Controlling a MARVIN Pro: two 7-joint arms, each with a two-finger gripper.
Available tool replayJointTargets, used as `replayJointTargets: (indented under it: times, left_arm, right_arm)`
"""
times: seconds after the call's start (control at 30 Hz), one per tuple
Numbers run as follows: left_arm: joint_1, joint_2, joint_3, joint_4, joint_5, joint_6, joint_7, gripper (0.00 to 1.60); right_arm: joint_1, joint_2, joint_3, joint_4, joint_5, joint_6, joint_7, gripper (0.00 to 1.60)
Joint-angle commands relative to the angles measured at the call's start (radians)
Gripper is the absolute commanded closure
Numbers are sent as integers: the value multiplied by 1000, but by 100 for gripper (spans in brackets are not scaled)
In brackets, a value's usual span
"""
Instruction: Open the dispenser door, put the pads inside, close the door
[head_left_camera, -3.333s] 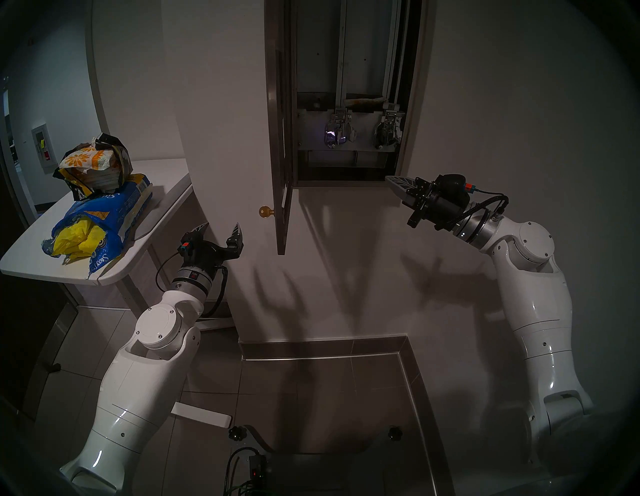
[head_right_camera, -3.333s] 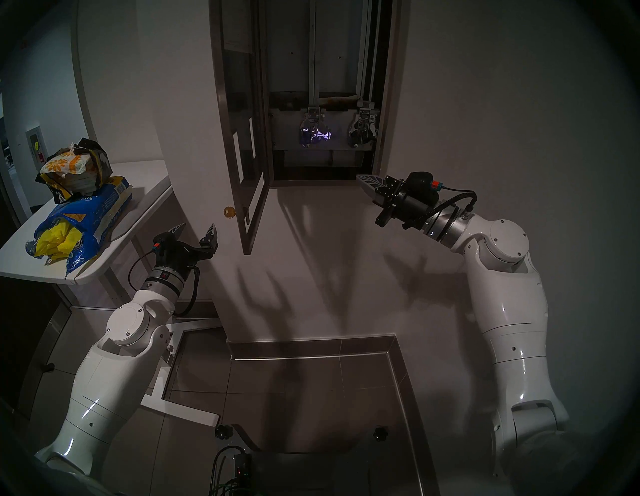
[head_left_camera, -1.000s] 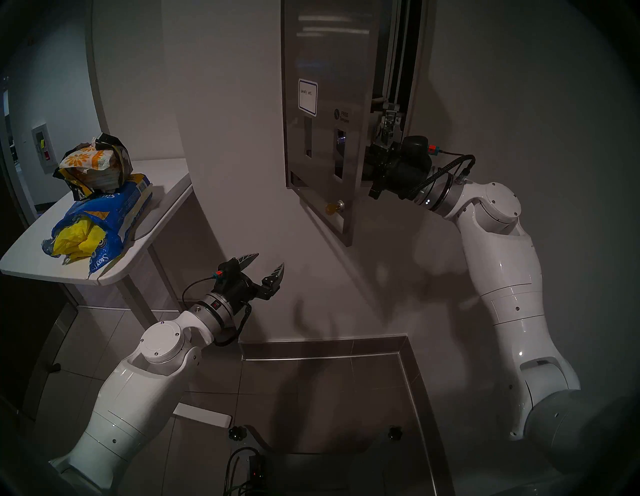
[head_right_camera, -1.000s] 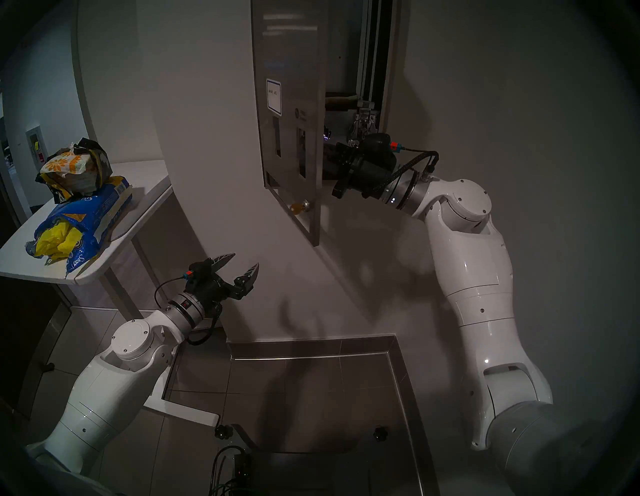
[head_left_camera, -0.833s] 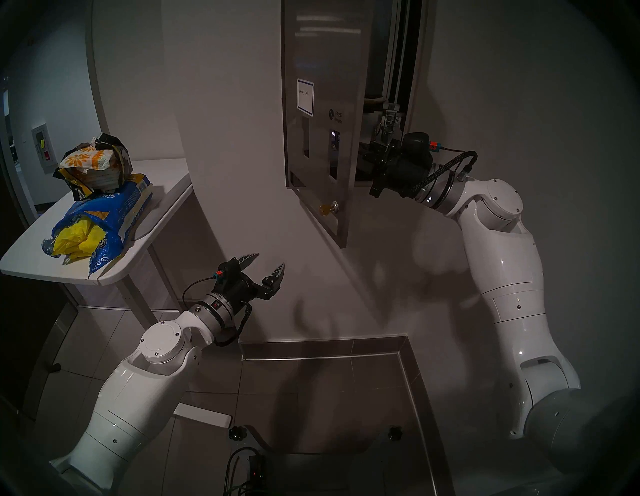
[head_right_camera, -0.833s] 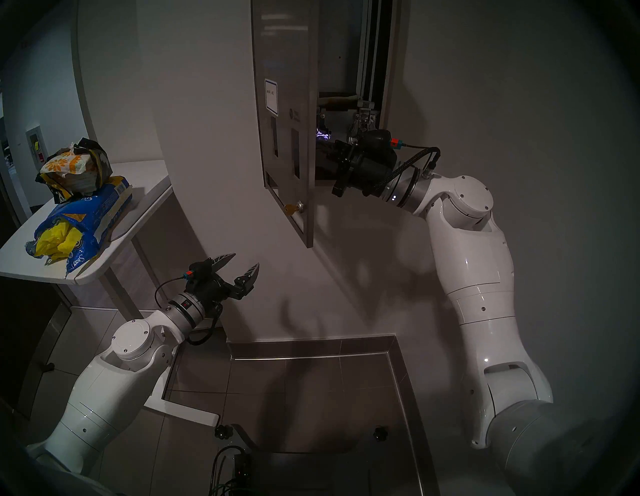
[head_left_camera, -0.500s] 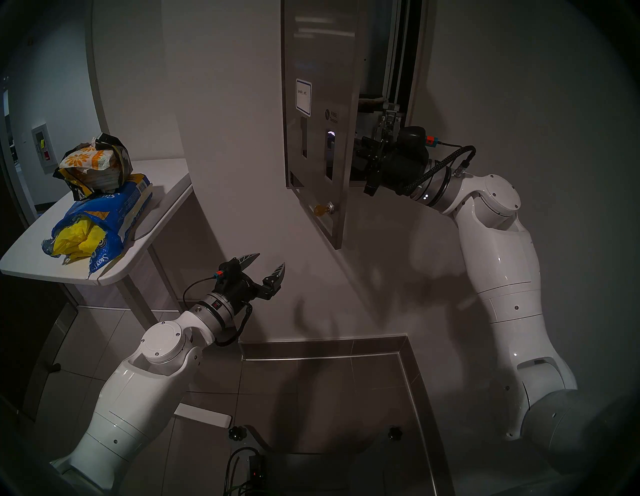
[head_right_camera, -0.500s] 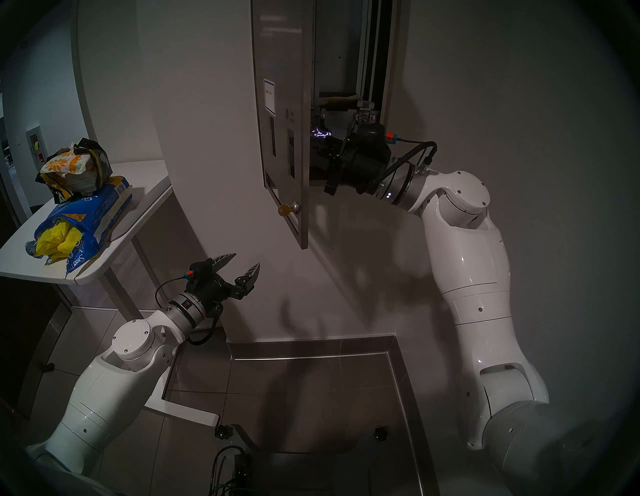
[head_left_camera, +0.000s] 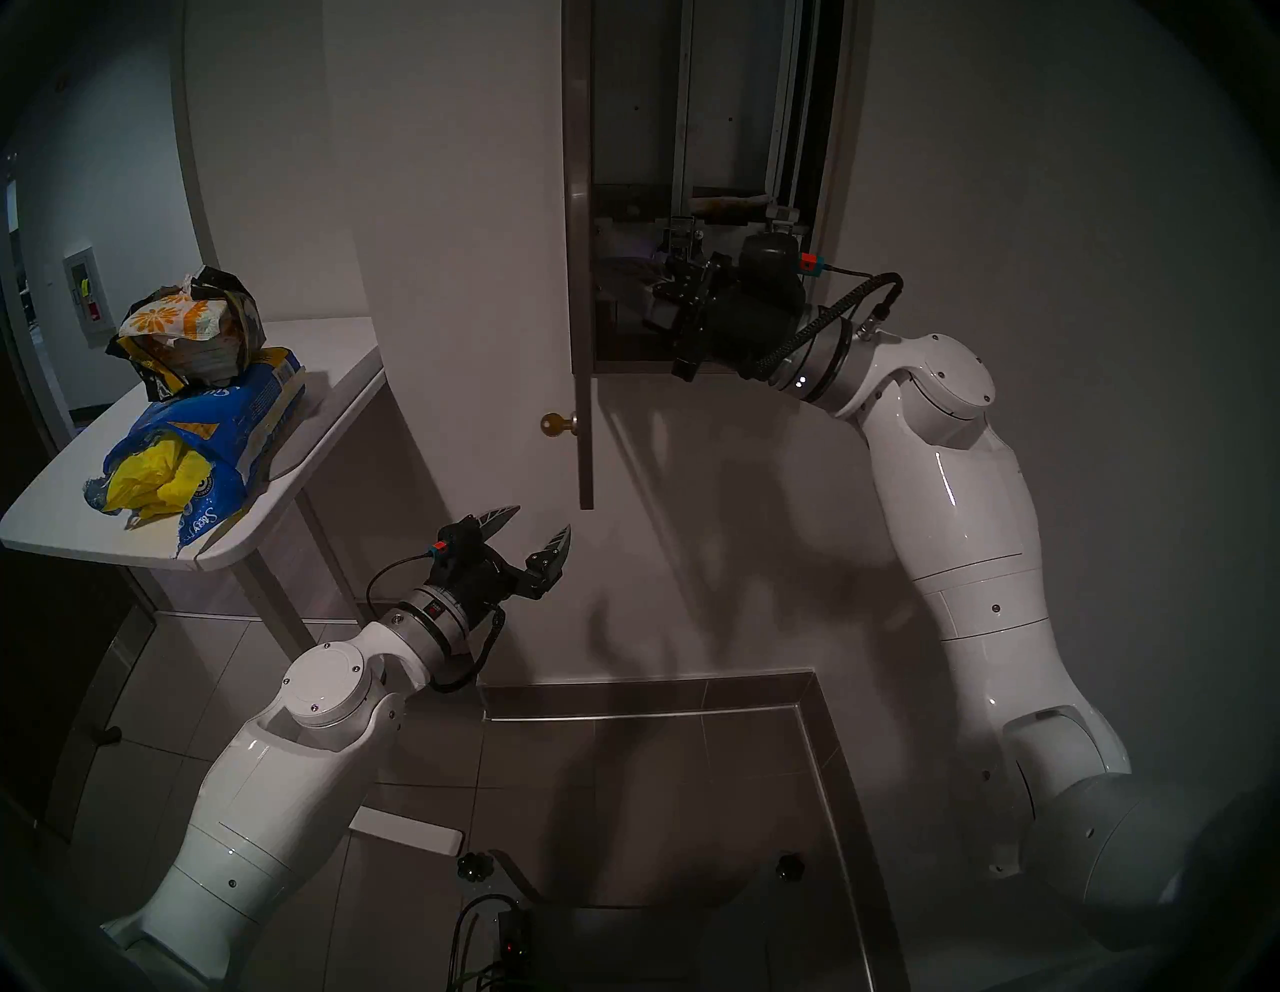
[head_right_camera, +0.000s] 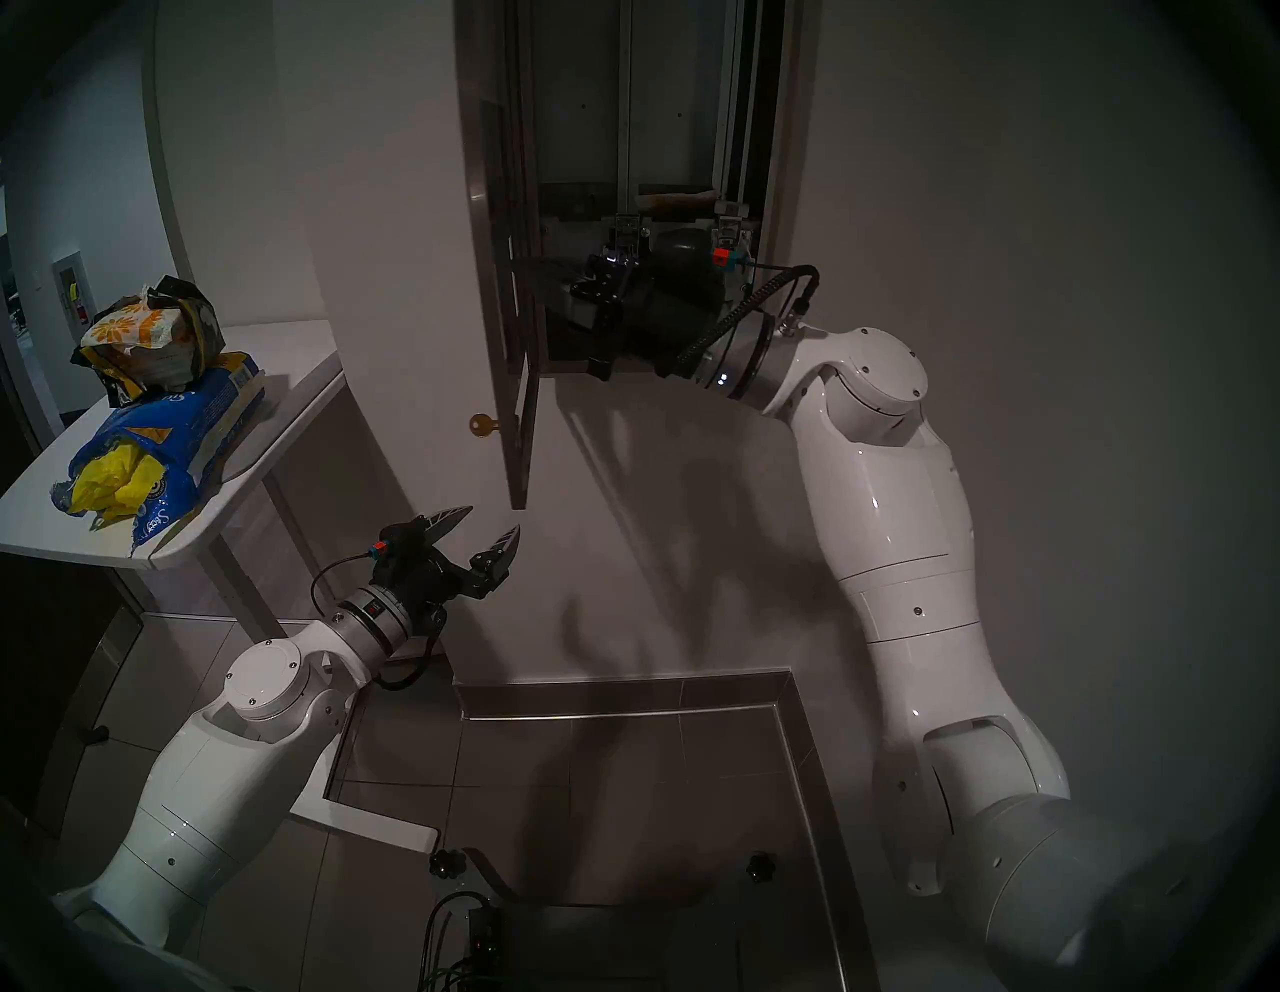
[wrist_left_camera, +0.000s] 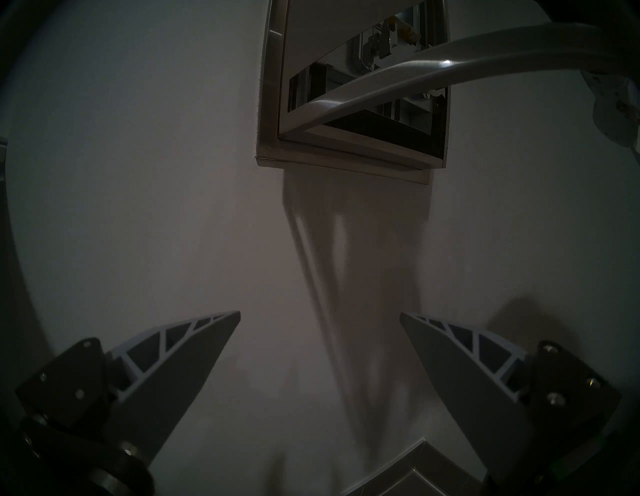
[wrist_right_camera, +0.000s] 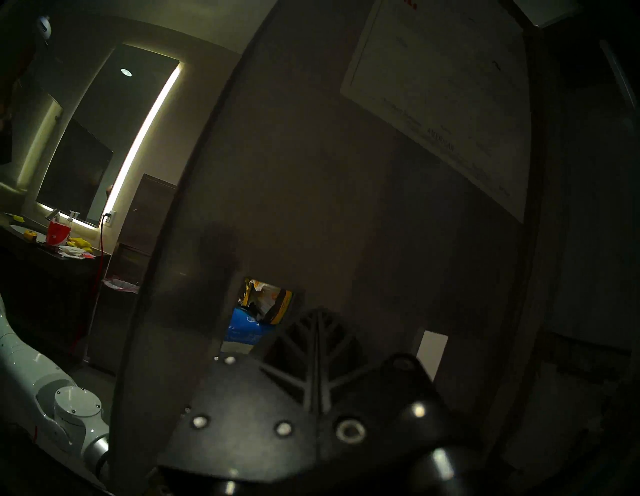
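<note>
On white wall, steel dispenser door (head_left_camera: 580, 291) seemingly edge-on.

The dispenser door (head_left_camera: 580, 277), half shut a second ago with its labelled front showing, now stands swung wide, edge-on, baring the dispenser (head_left_camera: 699, 173) inside. The right gripper (head_left_camera: 634, 277) has pushed leftward across the opening, its closed fingers (wrist_right_camera: 317, 341) against the door's back.
</note>
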Motion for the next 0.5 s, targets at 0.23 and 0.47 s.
replayJointTargets:
  times: [0.23, 0.47]
  left_arm:
    - [-26, -1, -15, -26, 0, -14, -1, 0]
    - [-26, -1, -16, -26, 1, -13, -2, 0]
  right_arm:
    - [96, -126, -53, 16, -51, -72, -122, 160]
    - [156, -183, -90, 77, -91, -96, -177, 160]
